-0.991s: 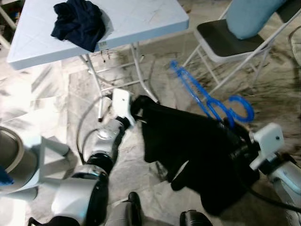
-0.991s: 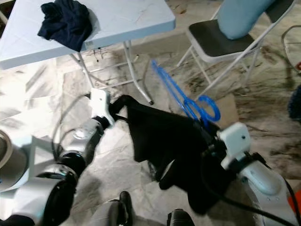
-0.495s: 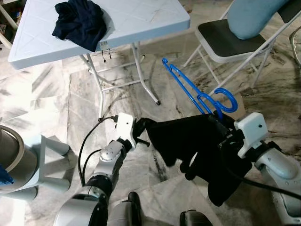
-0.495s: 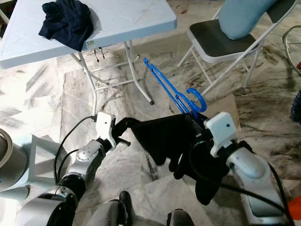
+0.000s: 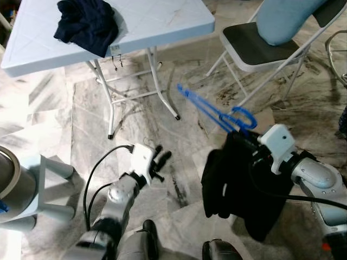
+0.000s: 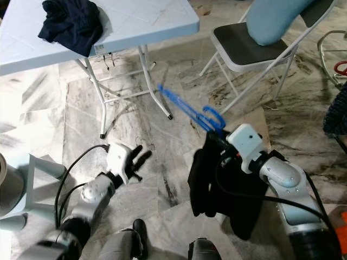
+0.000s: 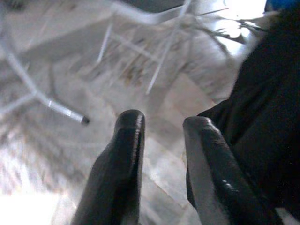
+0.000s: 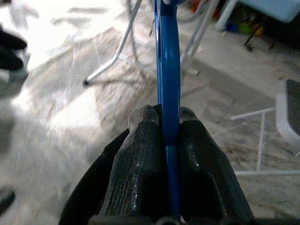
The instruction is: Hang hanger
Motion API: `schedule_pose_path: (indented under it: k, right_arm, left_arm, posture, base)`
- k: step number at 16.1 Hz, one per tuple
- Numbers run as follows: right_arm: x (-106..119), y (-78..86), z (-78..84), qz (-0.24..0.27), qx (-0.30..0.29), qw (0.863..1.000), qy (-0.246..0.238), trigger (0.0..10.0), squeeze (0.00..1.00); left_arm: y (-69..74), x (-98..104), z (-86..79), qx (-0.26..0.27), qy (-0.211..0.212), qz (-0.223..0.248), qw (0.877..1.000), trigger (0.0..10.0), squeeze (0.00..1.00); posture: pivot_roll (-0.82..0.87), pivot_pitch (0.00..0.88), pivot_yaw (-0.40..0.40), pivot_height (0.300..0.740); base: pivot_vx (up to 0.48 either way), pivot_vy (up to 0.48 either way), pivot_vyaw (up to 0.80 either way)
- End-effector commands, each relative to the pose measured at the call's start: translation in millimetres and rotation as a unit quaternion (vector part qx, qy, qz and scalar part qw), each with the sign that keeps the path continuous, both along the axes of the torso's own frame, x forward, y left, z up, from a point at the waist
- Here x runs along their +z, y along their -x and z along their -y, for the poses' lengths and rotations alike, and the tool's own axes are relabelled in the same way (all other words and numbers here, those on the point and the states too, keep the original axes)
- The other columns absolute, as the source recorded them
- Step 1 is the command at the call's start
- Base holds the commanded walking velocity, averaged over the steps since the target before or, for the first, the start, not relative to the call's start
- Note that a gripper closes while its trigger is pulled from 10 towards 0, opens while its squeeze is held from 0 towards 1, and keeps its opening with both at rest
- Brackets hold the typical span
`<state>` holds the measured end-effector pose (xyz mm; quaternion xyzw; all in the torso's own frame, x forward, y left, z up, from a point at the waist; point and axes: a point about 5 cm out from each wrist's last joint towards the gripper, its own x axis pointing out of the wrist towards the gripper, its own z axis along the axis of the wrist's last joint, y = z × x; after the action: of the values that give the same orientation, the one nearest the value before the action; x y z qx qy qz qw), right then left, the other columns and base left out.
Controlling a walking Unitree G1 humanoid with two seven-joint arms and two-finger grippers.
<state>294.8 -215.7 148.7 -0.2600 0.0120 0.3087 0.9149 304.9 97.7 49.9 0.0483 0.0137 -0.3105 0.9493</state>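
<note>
A blue plastic hanger (image 5: 214, 111) sticks up and to the left from my right gripper (image 5: 245, 142), which is shut on it; in the right wrist view both fingers (image 8: 140, 154) press on the blue bar (image 8: 168, 84). A black garment (image 5: 244, 189) droops from the hanger below that gripper, over the marble floor. My left gripper (image 5: 160, 162) is low at the left, open and holding nothing, apart from the garment. Its two fingers (image 7: 124, 154) stand spread in the left wrist view, with the black cloth (image 7: 262, 117) off to one side.
A white folding table (image 5: 157, 24) stands at the back left with a dark blue garment (image 5: 84, 24) heaped on it. At the back right is a folding chair (image 5: 255, 46) bearing a light blue cushion (image 5: 287, 19). A grey stool (image 5: 32, 179) is at far left.
My left gripper has let go of the black garment and drawn back toward me, open. The cloth has dropped to hang bunched under the right gripper, which has moved slightly left with the hanger.
</note>
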Motion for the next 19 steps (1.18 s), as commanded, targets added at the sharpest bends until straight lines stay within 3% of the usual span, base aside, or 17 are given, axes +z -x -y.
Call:
schedule_pose_path:
  k: [1,3,4,5,7,9,12,14,16,17,19]
  right_arm:
    - [1,-0.4,-2.2,0.006,0.024,1.000,0.017,10.0,0.00]
    - [-14,-6.5,-4.5,-0.023,0.048,0.996,0.066,10.0,0.00]
    - [-16,-6.7,-4.3,-0.027,0.054,0.996,0.072,10.0,0.00]
    - [-20,-5.5,-5.0,-0.036,0.085,0.988,0.120,10.0,0.00]
    - [-27,-1.8,3.1,-0.050,0.118,0.972,0.197,10.0,0.00]
    - [-32,-0.7,6.4,-0.051,0.130,0.966,0.220,10.0,0.00]
    - [-36,-4.6,0.6,-0.040,0.134,0.967,0.212,10.0,0.00]
    - [-31,-8.3,-6.7,-0.021,0.157,0.964,0.212,10.0,0.00]
    - [-26,-8.5,-8.2,-0.015,0.173,0.961,0.216,10.0,0.00]
    - [-21,-7.5,-4.9,-0.018,0.186,0.959,0.215,10.0,0.00]
    - [-17,-9.1,-1.9,-0.012,0.191,0.954,0.230,10.0,0.00]
  left_arm:
    - [6.9,-2,3.4,-0.028,-0.021,0.017,0.999,10.0,1.00]
    - [16.0,4,5.6,-0.073,-0.065,0.085,0.992,10.0,1.00]
    - [17.7,4,7.1,-0.083,-0.064,0.090,0.990,10.0,1.00]
    - [24.1,9,10.5,-0.123,-0.060,0.114,0.984,10.0,1.00]
    - [29.5,17,12.4,-0.149,-0.060,0.150,0.975,10.0,1.00]
    - [31.7,19,11.8,-0.168,-0.072,0.167,0.969,10.0,1.00]
    - [30.3,17,5.2,-0.174,-0.082,0.159,0.968,10.0,1.00]
    - [18.6,21,-6.9,-0.155,-0.080,0.135,0.975,10.0,1.00]
    - [13.9,24,-9.5,-0.177,-0.116,0.147,0.966,10.0,1.00]
    - [3.9,43,-4.0,-0.177,-0.091,0.171,0.965,10.0,1.00]
    - [1.3,47,-2.4,-0.192,-0.100,0.178,0.960,10.0,1.00]
  posture:
    - [-0.14,0.248,0.027,0.740]
    - [-0.13,0.251,0.003,0.740]
    - [-0.13,0.251,0.003,0.740]
    - [-0.14,0.259,0.005,0.740]
    - [-0.15,0.279,0.016,0.740]
    - [-0.14,0.270,0.005,0.740]
    - [-0.11,0.245,-0.023,0.740]
    - [-0.11,0.241,-0.019,0.740]
    - [-0.11,0.247,-0.013,0.740]
    - [-0.12,0.248,-0.001,0.740]
    - [-0.13,0.254,0.004,0.740]
  base:
    - [0.000,0.000,0.00]
    - [0.000,0.000,0.00]
    - [0.000,0.000,0.00]
    - [0.000,0.000,0.00]
    - [0.000,0.000,0.00]
    - [0.000,0.000,0.00]
    - [0.000,0.000,0.00]
    - [0.000,0.000,0.00]
    - [0.000,0.000,0.00]
    - [0.000,0.000,0.00]
    - [0.000,0.000,0.00]
